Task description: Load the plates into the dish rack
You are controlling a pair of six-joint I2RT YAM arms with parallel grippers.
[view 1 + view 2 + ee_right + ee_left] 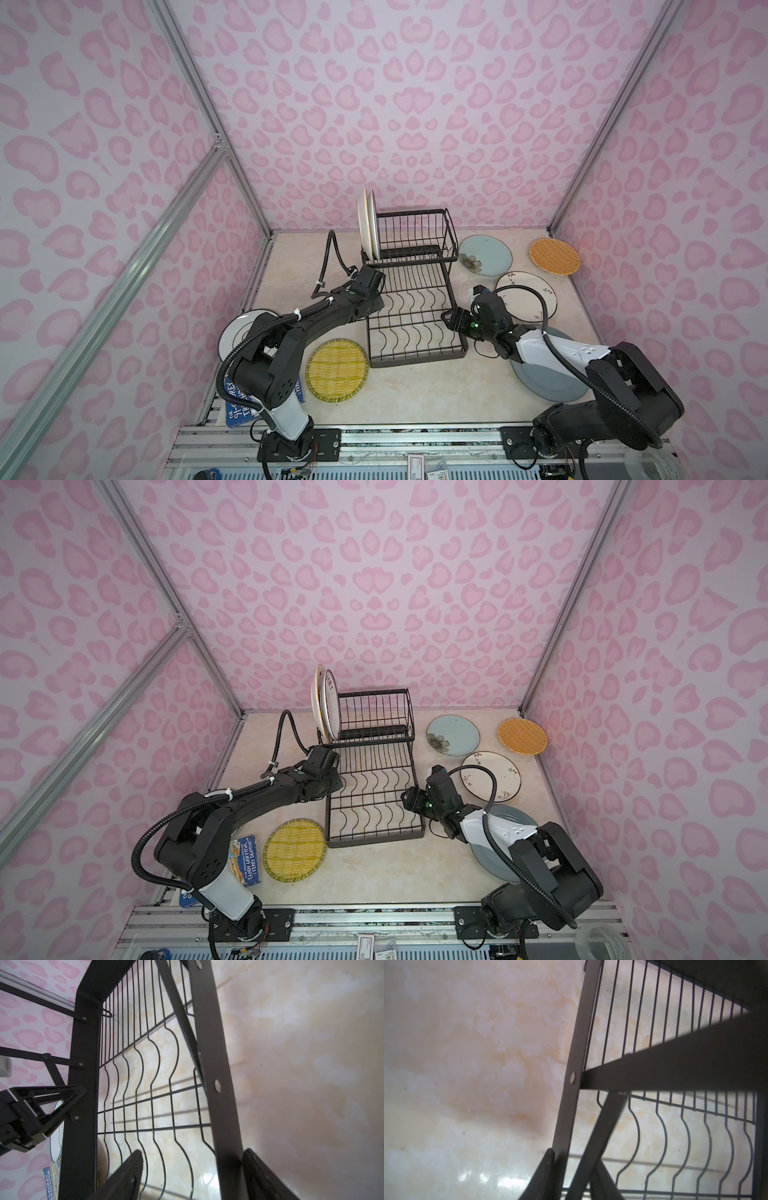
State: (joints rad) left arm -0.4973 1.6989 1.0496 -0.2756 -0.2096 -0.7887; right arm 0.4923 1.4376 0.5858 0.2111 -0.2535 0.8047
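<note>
The black wire dish rack (pixel 415 360) stands mid-table, and two white plates (pixel 368 224) stand upright in its raised tier. My left gripper (pixel 376 305) (pixel 574 1159) is partly open around the rack's left side rail. My right gripper (pixel 449 320) (pixel 193 1152) is open and straddles the right rail, its outer finger (pixel 255 1165) against the bar. Flat on the table lie a yellow woven plate (pixel 337 370), a pale blue flowered plate (pixel 485 254), an orange woven plate (pixel 554 256) and a white motif plate (pixel 525 296). A large grey-blue plate (pixel 540 382) and a white plate (pixel 232 332) lie partly under my arms.
A small blue printed box (pixel 247 860) lies at the front left beside the yellow plate. Pink patterned walls close in the table on three sides. A roll of tape (pixel 602 941) sits off the table at the front right.
</note>
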